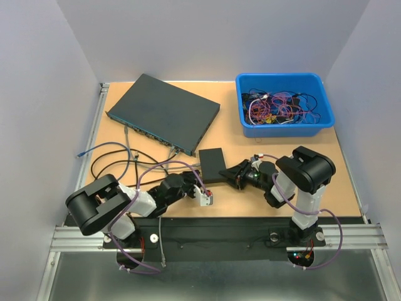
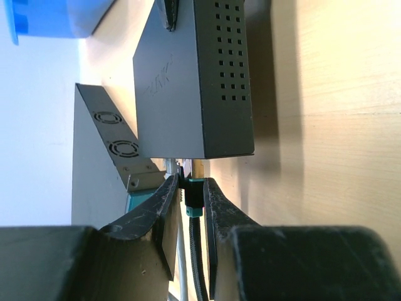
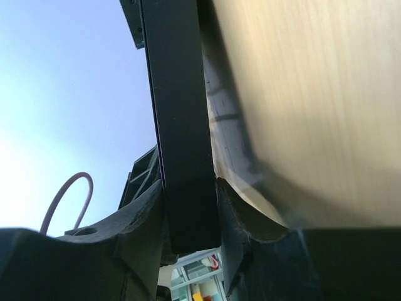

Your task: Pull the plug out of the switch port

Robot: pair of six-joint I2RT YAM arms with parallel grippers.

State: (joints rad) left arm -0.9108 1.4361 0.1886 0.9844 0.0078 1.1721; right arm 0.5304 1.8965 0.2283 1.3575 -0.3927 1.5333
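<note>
Snugly between the left gripper's (image 2: pixel 191 188) fingers (image 2: pixel 164 210) sits the plug (image 2: pixel 194 204), pinched on both sides, right at the near end of the switch (image 2: pixel 188 81). It is teal with a black tip, and a dark cable (image 2: pixel 199 263) trails behind. It points away from the fingers toward the switch, lined up with them. The right gripper (image 3: pixel 189 188) squeezes the switch's sides.

Small dark-grey switch (image 1: pixel 212 164), vent holes along side, held up off worktop (image 1: pixel 332 182) by right gripper, frame centre. Teal plug (image 2: pixel 194 202), black cable (image 2: pixel 199 263) trailing, sits at switch's end face, lower centre of left wrist view.
</note>
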